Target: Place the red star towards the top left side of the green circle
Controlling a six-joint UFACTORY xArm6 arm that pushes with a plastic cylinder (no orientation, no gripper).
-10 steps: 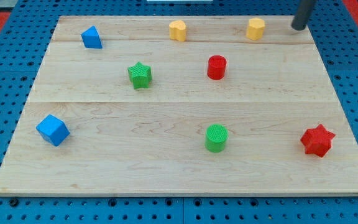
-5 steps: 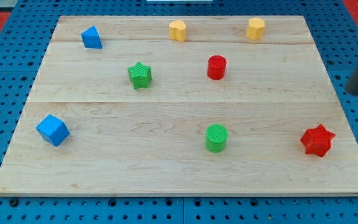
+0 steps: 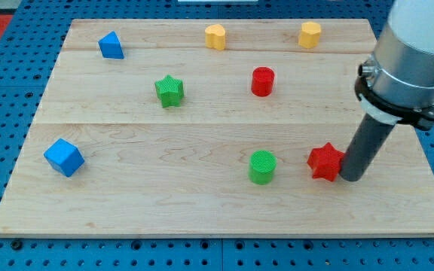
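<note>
Red star touches my tip, a jawless tool, right of green circle.

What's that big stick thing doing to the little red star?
That's a robot arm's rod. My tip is pressed against the right side of the red star, set to push it leftward across the wooden board. The star sits just right of the green circle, not touching it. It is meant to end up at the circle's top left, so it isn't there yet.
</note>
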